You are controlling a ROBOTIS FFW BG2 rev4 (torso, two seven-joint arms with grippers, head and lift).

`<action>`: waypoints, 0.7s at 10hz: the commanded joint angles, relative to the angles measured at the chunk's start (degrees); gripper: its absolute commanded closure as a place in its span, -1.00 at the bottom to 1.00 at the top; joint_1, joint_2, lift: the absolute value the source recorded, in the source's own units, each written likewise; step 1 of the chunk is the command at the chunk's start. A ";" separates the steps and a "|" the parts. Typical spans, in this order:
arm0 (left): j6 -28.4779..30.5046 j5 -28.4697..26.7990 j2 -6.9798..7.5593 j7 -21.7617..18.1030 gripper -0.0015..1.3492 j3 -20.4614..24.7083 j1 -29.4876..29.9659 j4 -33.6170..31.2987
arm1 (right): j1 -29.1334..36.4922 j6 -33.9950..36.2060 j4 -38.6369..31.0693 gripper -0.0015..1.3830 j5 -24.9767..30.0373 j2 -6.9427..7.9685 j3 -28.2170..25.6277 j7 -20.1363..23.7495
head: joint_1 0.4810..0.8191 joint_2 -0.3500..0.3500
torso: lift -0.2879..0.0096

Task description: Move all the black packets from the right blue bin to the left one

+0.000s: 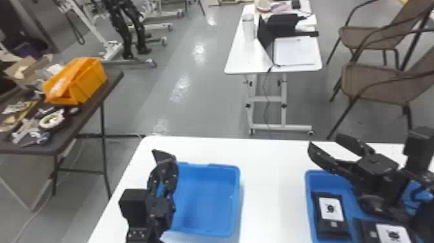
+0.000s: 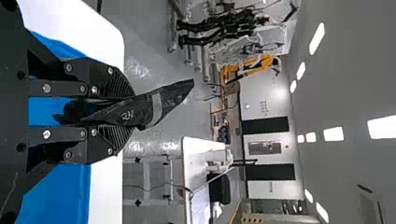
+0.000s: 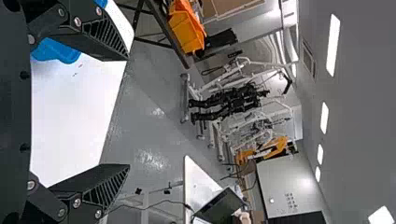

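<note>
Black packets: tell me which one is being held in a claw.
The packet gripped in the left claw; the other two in sight, one and its neighbour, lie in the right blue bin.

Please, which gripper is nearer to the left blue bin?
Left. The left gripper, holding a packet, is by the left side of the left bin; the right gripper is farther off, by the right bin.

Bins (image 1: 210, 200) on table (image 1: 273, 181), packets (image 1: 330, 217) in right one
</note>
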 commanded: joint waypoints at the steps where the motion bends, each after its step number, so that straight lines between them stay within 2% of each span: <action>1: -1.40 -0.74 -0.15 -2.28 -0.98 0.09 -0.48 -0.23 | 1.63 0.05 -1.52 -0.67 1.76 0.09 -0.56 -0.08 | 0.27 0.70 | 0.94; 2: 0.09 2.69 -0.15 -5.44 -0.99 -0.18 -2.15 -0.23 | 2.78 0.13 -2.67 -0.67 2.99 0.09 -1.35 -0.25 | 0.27 0.67 | 0.94; 3: -1.31 3.04 -0.15 -6.58 -0.89 -0.62 -2.76 -0.58 | 4.71 0.13 -3.90 -0.67 3.52 0.09 -2.23 -2.01 | 0.27 0.60 | 0.94; 6: -4.48 3.39 -0.15 -6.58 -0.90 0.70 -1.36 -3.48 | 11.30 -0.83 -5.92 -0.68 3.78 0.62 -4.95 -7.81 | 0.27 0.46 | 0.94; 7: -3.86 3.66 -0.15 -7.02 -0.90 0.79 -1.53 -5.15 | 13.76 -0.75 -6.09 -0.68 3.87 0.62 -5.65 -10.36 | 0.27 0.43 | 0.94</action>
